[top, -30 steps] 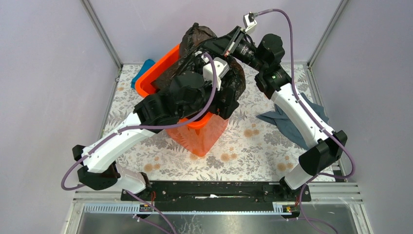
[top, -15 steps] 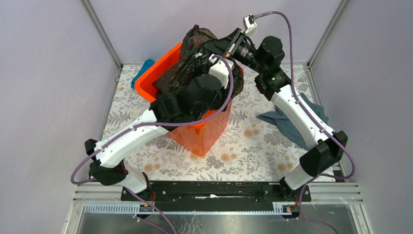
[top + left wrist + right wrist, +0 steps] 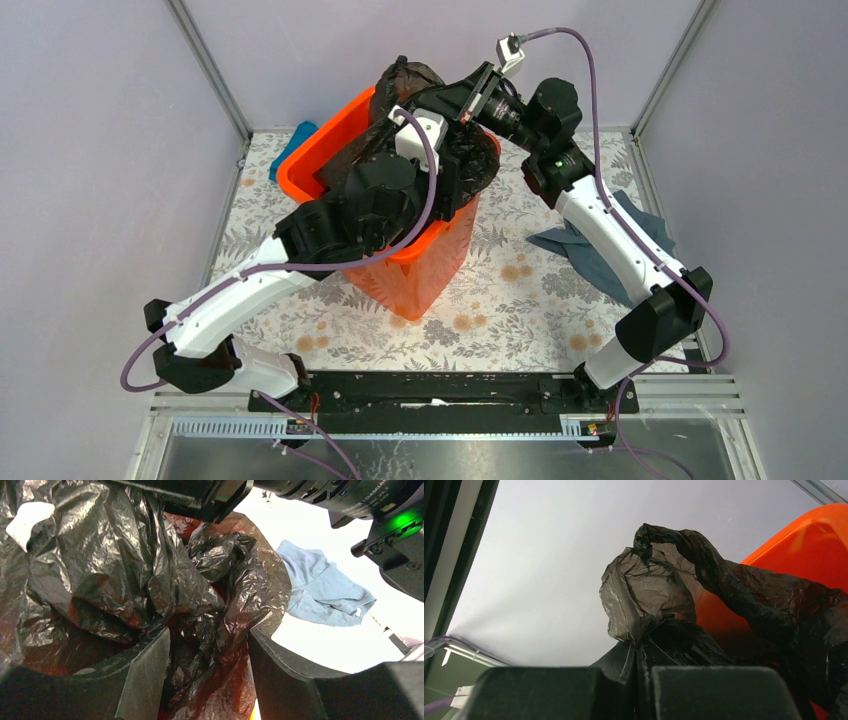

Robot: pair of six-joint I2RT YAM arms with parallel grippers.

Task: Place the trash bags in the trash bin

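The orange trash bin [image 3: 420, 270] stands tilted in the middle of the table. The creased black trash bag [image 3: 470, 160] fills its mouth and rises above its far rim. My right gripper [image 3: 418, 95] is shut on a fold of the bag [image 3: 649, 590] and holds it up over the bin's far wall [image 3: 804, 545]; its jaws [image 3: 640, 655] are pressed together on the film. My left gripper [image 3: 207, 632] is open over the bin's mouth, fingers wide apart with loose bag film [image 3: 125, 555] between them.
A grey-blue cloth [image 3: 590, 250] lies on the table right of the bin, under the right arm, and shows in the left wrist view [image 3: 320, 590]. A small teal cloth [image 3: 298, 135] lies at the far left corner. Walls enclose the table.
My left arm reached out over the bin, then shifted a little to the left. Less bag film hangs over the bin's right rim. The right gripper has held its place.
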